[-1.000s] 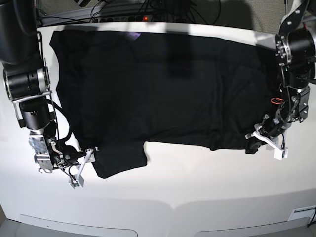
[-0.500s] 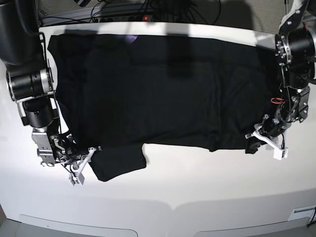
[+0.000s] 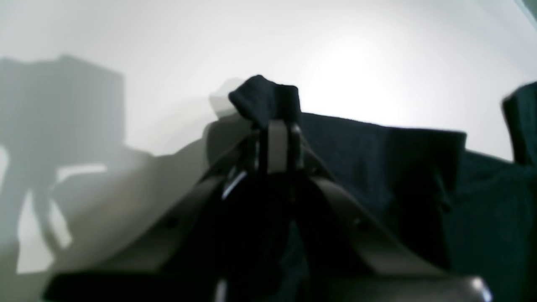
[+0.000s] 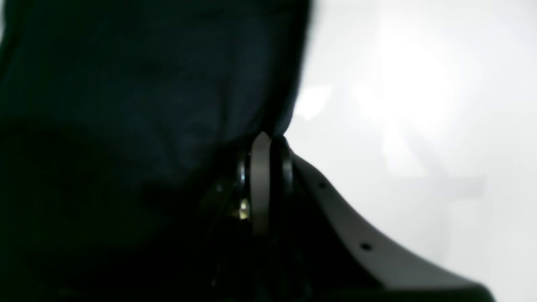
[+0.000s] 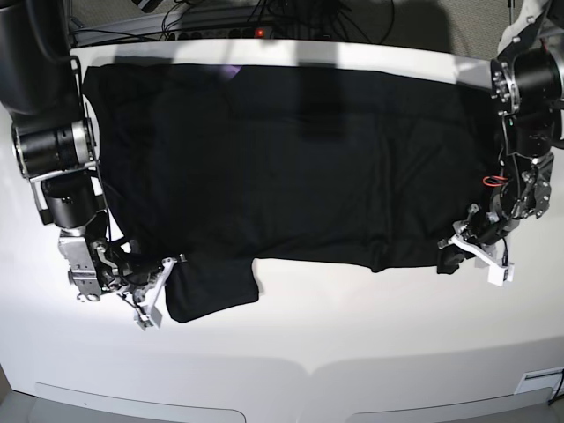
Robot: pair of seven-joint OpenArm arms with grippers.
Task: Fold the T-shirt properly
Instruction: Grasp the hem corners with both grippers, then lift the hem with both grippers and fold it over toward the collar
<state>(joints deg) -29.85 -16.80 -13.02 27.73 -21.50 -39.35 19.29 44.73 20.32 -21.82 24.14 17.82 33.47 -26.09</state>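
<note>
White table (image 5: pixel 291 352), base view: the T-shirt (image 5: pixel 291 150) is lying spread flat, plain side up, both grippers at its near edge. Left wrist view: the left gripper (image 3: pixel 277 126) fingers are pinching a cloth corner. Right wrist view: the right gripper (image 4: pixel 266 144) fingers are closing on the sleeve edge. Judged step: grasping; next, lifting both ends together and folding.

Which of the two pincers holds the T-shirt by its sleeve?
The right pincer, on the left in the base view: it is shut on the sleeve that juts toward the near table edge. The left pincer grips the T-shirt at its hem corner.
</note>
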